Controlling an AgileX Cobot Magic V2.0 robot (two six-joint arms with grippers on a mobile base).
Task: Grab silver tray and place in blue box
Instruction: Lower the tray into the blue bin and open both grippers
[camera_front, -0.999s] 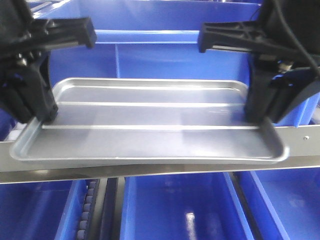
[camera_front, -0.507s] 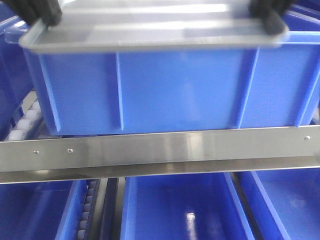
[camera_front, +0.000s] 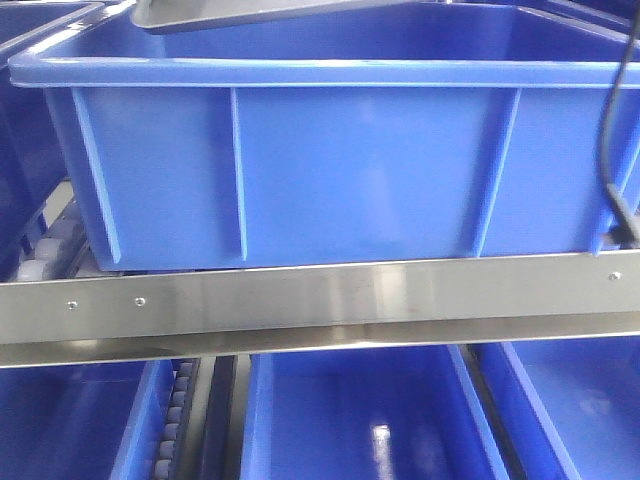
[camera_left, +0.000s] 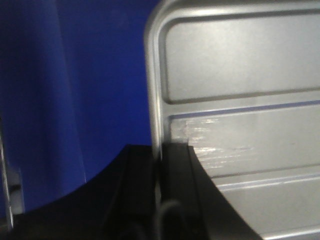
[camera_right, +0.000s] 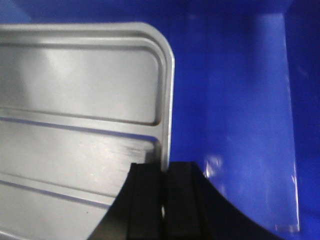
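Note:
The blue box (camera_front: 350, 170) stands on the rack, filling the middle of the front view. Only a dark sliver of the silver tray (camera_front: 280, 12) shows there, tilted above the box's back rim at the top edge. In the left wrist view the tray (camera_left: 240, 100) hangs over the box's blue inside (camera_left: 75, 75), and my left gripper (camera_left: 161, 155) is shut on its left rim. In the right wrist view my right gripper (camera_right: 163, 172) is shut on the right rim of the tray (camera_right: 75, 100), with the box wall (camera_right: 235, 100) beyond. Neither gripper shows in the front view.
A flat steel rack rail (camera_front: 320, 300) runs across in front of the box. Below it sit more blue crates (camera_front: 350, 420). White rollers (camera_front: 50, 245) show at the left beside a neighbouring crate (camera_front: 30, 60). A black cable (camera_front: 612, 150) hangs at the right.
The tray, held at both ends, rose from in front of the rail to above the box. It and both grippers have almost left the top of the front view.

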